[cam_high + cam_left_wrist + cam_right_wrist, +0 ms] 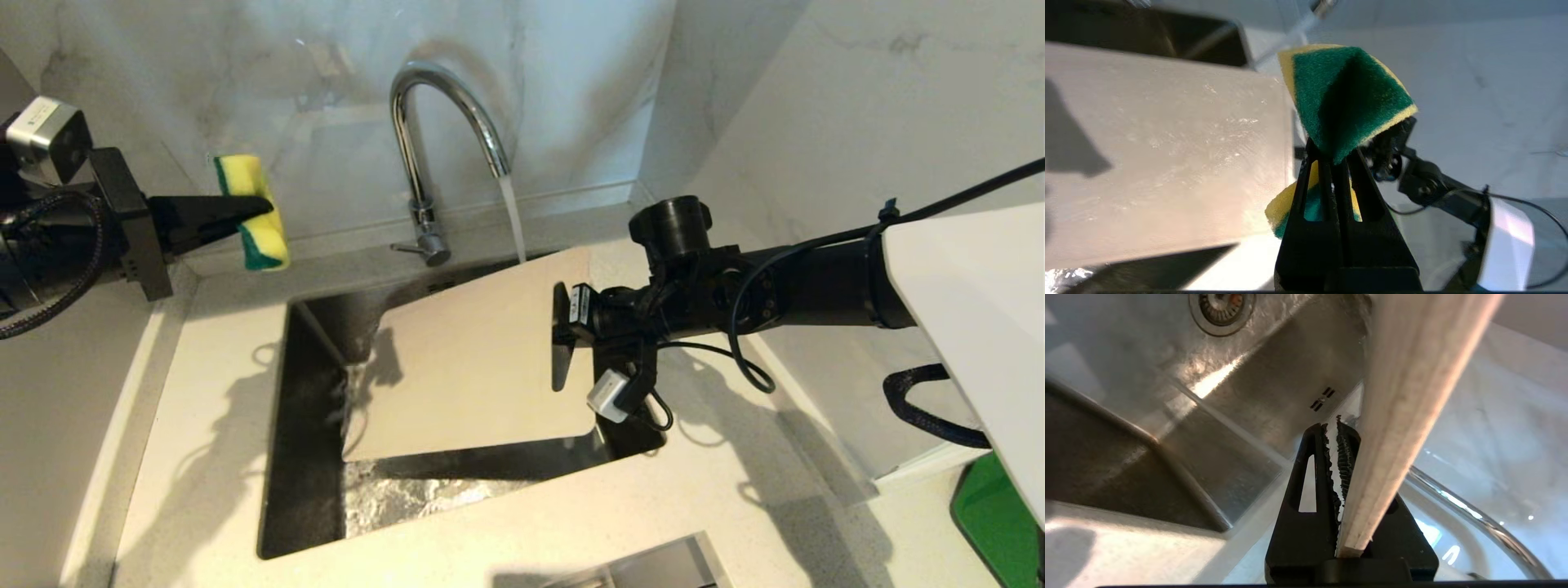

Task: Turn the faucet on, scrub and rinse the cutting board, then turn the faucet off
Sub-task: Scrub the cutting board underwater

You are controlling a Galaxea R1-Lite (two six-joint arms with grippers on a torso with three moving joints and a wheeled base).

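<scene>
Cutting board (478, 359) tilted over the sink (302, 490), right gripper (563, 335) clamped on its right edge under the running faucet (445, 106); left gripper (245, 214), pinching the sponge (253, 212), waits beyond the sink's far-left corner.

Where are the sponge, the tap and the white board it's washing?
sponge (1347, 96): left wrist view, on its green scouring face.
faucet (445, 90): head view, on the chrome arch of the spout.
cutting board (473, 359): head view, on the middle of its flat face, over the sink.
</scene>
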